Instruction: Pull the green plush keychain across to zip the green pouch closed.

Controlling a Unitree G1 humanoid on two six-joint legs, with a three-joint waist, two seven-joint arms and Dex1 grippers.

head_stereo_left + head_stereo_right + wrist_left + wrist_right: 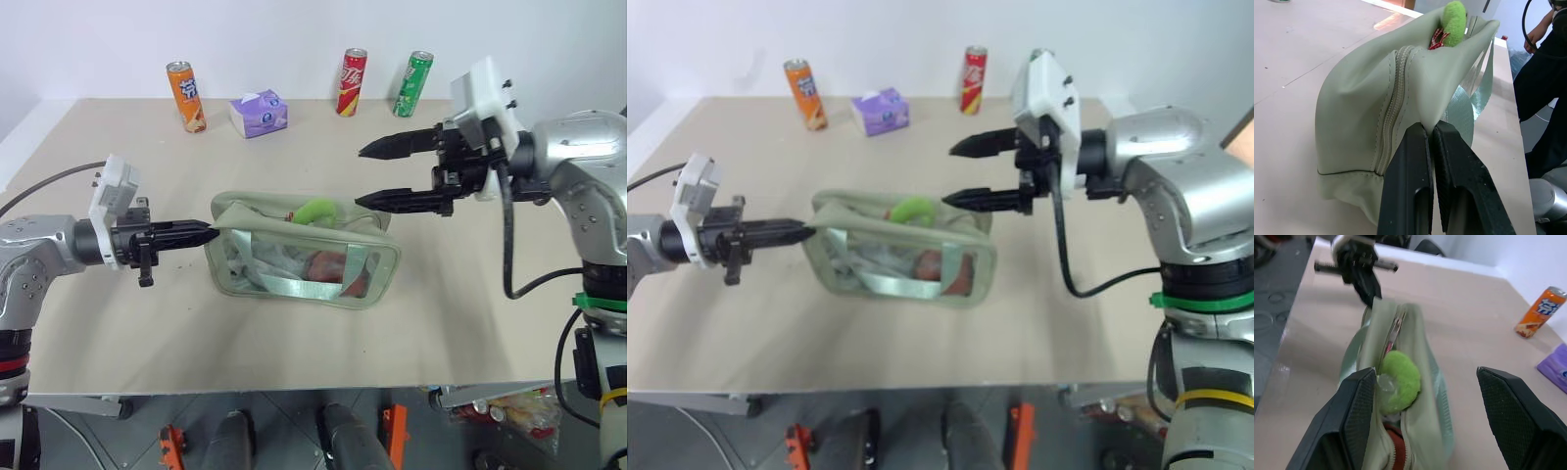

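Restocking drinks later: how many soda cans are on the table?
3, along the far edge: orange can left of the tissue pack, red can and green can to its right.

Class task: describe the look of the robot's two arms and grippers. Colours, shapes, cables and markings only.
Both arms are silver-grey metal with rounded joints. Each wrist carries a white boxy camera block. The left gripper and right gripper have long, tapered black fingers. Black cables loop from each forearm; a green band rings the right arm's lower segment.

Both head cams look down and forward over the surface [118, 333]; each wrist cam stares along its own fingers, right up close, sharing the green pouch [1366, 122] from opposite ends.
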